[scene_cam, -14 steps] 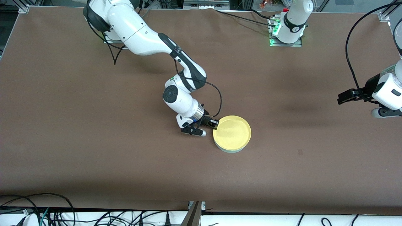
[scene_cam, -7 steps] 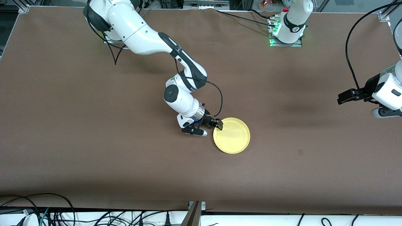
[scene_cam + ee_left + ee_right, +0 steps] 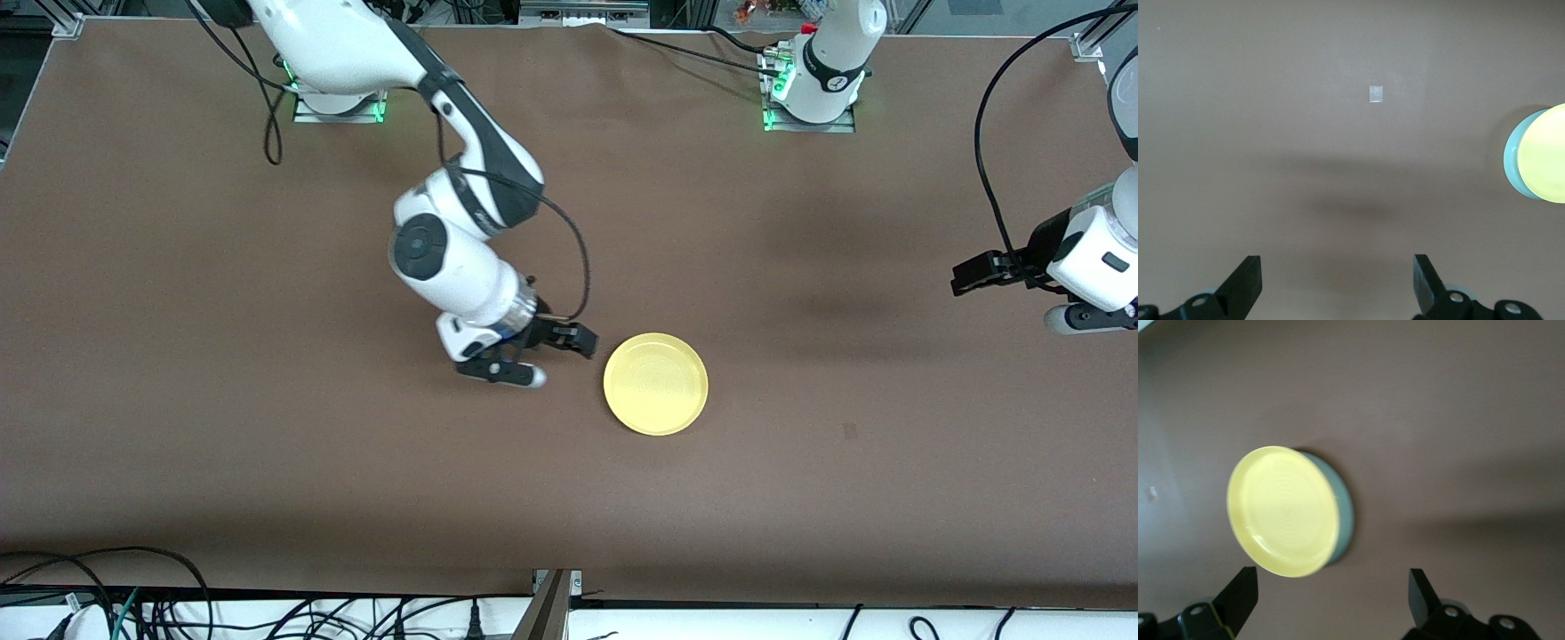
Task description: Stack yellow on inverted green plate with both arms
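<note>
White jointed arms [image 3: 462,267], black bands, black cables [image 3: 987,116]

A brown counter [image 3: 267,444] carries the scene. Near its middle lies the green plate [image 3: 1343,513], upside down — only its rim edge shows, under the yellow plate [image 3: 656,384] resting squarely on it. A small pale square mark [image 3: 850,431] sits on the counter toward the left arm's end, nearer the front camera.

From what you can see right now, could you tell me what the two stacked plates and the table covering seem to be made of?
Yellow plate: probably plastic, smooth with a slight sheen; its colour is even and faint moulded rings show.
Green plate: likely the same plastic; only its pale rim shows beneath the yellow one.
Table covering: matte brown, possibly paper or fabric sheet; no glare, hard to say.
</note>
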`<action>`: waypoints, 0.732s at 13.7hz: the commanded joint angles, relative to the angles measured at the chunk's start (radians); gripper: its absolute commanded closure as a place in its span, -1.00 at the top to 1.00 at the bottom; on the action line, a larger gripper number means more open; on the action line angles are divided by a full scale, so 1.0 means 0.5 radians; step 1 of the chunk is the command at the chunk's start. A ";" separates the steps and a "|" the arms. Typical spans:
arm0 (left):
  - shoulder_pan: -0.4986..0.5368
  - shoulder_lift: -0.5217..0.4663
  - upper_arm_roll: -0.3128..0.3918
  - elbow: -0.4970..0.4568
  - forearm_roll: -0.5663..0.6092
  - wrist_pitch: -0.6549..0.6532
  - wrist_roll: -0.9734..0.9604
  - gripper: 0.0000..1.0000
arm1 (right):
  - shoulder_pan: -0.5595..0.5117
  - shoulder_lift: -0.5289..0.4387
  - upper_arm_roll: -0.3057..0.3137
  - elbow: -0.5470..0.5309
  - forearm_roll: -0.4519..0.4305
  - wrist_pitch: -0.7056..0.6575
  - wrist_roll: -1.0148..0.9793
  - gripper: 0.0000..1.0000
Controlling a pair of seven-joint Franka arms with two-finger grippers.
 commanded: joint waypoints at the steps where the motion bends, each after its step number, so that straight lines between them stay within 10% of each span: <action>1: -0.012 0.013 -0.001 0.055 -0.042 -0.019 0.023 1.00 | 0.010 -0.234 -0.224 -0.140 -0.144 -0.506 -0.218 1.00; 7: -0.005 0.040 0.002 0.113 -0.051 -0.026 0.045 1.00 | 0.001 -0.541 -0.740 -0.134 -0.436 -1.266 -1.105 1.00; 10: -0.012 0.040 -0.001 0.125 -0.060 -0.026 0.045 1.00 | -0.277 -0.765 -0.521 -0.198 -0.553 -1.398 -1.167 1.00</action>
